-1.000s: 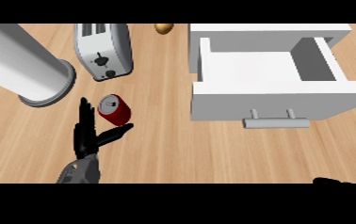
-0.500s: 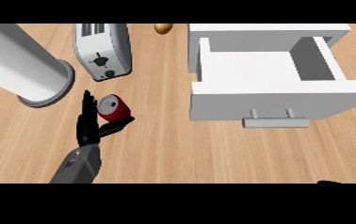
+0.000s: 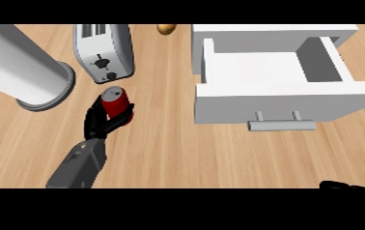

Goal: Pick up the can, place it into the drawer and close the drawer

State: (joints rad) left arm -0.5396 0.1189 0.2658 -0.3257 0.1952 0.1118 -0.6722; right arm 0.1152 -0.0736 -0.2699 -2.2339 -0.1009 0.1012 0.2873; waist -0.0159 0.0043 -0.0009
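Head view: red can [image 3: 115, 102] stands on the counter [image 3: 171, 151] just below the toaster [image 3: 105, 51], left of the open white drawer [image 3: 271, 81]; grey cylinder [image 3: 32, 74] at far left. Left hand [image 3: 98, 125] curls around the can from below. Right hand [image 3: 341, 185] barely shows at the lower right edge, fingers not discernible.
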